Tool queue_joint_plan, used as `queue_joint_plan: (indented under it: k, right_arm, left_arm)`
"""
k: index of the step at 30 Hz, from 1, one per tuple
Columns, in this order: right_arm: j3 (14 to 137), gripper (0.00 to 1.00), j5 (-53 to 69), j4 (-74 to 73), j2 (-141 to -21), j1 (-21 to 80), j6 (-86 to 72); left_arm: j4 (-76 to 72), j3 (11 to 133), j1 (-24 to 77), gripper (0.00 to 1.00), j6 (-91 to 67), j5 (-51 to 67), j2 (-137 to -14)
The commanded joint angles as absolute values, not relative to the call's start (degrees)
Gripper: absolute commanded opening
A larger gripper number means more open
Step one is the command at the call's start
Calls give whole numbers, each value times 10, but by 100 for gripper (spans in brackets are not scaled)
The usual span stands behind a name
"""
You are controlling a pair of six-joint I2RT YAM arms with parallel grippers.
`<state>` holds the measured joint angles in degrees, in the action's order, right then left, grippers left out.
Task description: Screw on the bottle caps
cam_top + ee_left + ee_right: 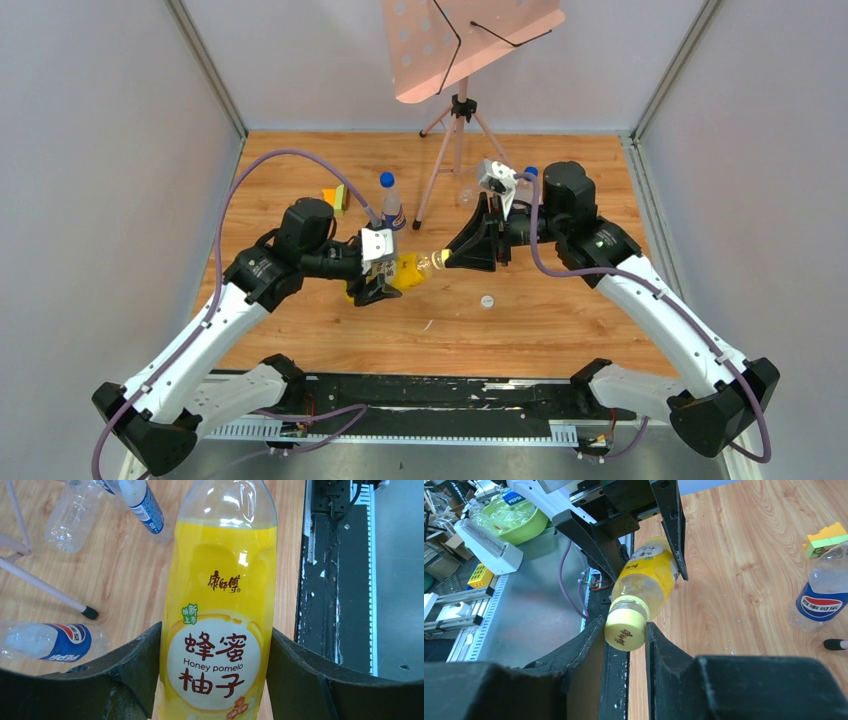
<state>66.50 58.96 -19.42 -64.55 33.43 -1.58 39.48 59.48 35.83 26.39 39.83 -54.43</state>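
My left gripper is shut on the yellow bottle and holds it on its side above the table, neck pointing right. In the left wrist view the fingers press both sides of its label. My right gripper is shut on the yellow cap, which sits on the bottle's neck. A white cap lies loose on the wood. A clear bottle with a blue label and blue cap stands behind the left gripper. No amber-brown bottle is in view.
A pink music stand on a tripod stands at the back centre. A Pepsi bottle stands and a clear bottle lies near its legs. Yellow and green blocks sit at the back left. Another blue-capped bottle is behind the right arm.
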Motion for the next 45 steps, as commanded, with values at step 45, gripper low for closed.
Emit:
queue_joint_plan:
  k: [45]
  right_arm:
    - [752,4,637,-416,-743,398,355]
  left_arm:
    - [640,777,358,0,411,515,-672]
